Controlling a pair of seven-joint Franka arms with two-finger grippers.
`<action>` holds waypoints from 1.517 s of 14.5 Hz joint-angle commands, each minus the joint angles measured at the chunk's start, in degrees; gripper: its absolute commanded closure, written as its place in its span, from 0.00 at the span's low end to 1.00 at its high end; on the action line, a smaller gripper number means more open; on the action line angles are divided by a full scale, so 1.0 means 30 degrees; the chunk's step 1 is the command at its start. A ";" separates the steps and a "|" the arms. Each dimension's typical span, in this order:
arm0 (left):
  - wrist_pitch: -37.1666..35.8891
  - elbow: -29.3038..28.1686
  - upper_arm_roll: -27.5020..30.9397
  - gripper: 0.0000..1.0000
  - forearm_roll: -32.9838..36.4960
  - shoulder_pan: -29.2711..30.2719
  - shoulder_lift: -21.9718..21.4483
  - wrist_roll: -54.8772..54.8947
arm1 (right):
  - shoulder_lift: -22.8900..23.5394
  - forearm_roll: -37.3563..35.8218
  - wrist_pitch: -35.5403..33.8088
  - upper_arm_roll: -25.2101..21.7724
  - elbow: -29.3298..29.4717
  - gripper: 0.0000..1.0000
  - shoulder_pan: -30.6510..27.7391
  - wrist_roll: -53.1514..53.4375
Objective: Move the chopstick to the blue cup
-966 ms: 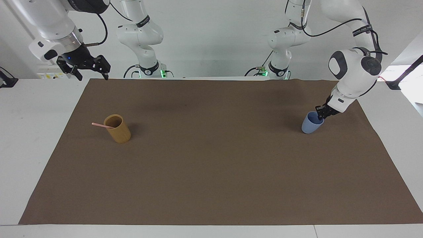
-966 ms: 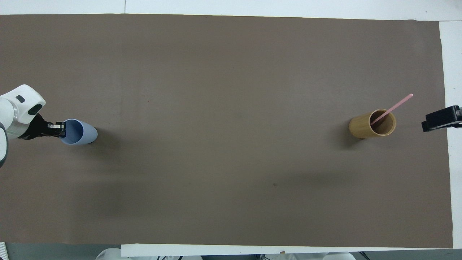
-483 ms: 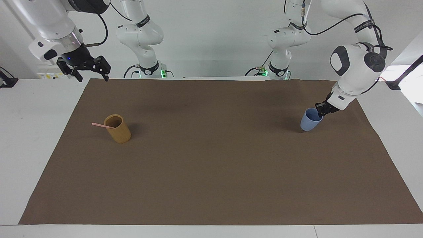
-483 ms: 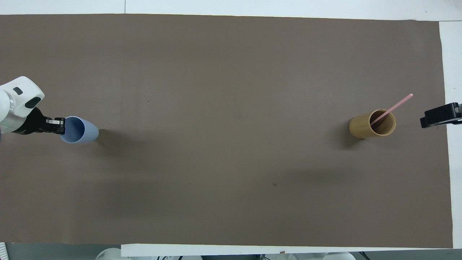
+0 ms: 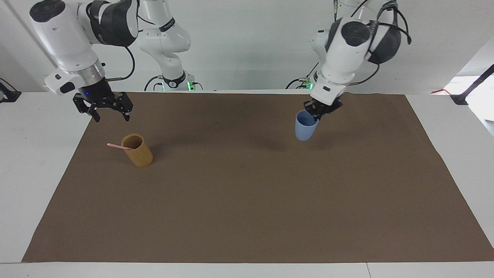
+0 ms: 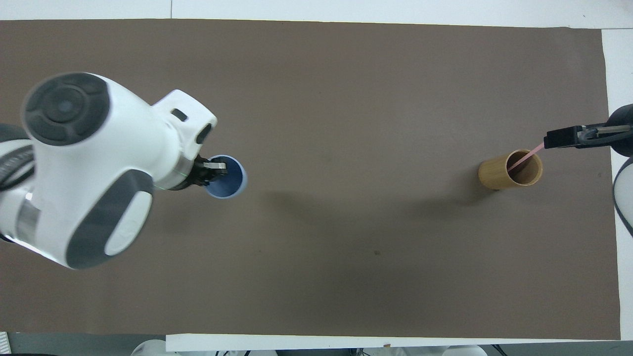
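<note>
Facing view: left gripper (image 5: 318,112) clamps blue cup (image 5: 305,126) rim, airborne; right gripper (image 5: 109,111) spread over chopstick (image 5: 119,146) in tan cup (image 5: 137,150).

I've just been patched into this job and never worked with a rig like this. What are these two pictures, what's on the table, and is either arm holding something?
These are two white robot arms, each ending in a two-finger gripper, working over a brown mat on a white table. One picture looks at the robots from across the table; the other looks steeply down from above their end, so its sides are flipped.

The left gripper is pinching the rim of the blue cup and carrying it in the air over the mat, its shadow lying apart on the mat.

The tan cup stands toward the right arm's end, with one pink chopstick leaning out of it. The right gripper, fingers open, hovers above that cup and holds nothing.
</note>
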 commanded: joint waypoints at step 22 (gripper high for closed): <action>0.5406 -0.0579 0.0536 0.00 -0.1471 -0.4185 0.3733 -0.4518 | 0.1676 0.1985 0.5339 0.0152 -0.2378 0.42 -0.1711 0.1269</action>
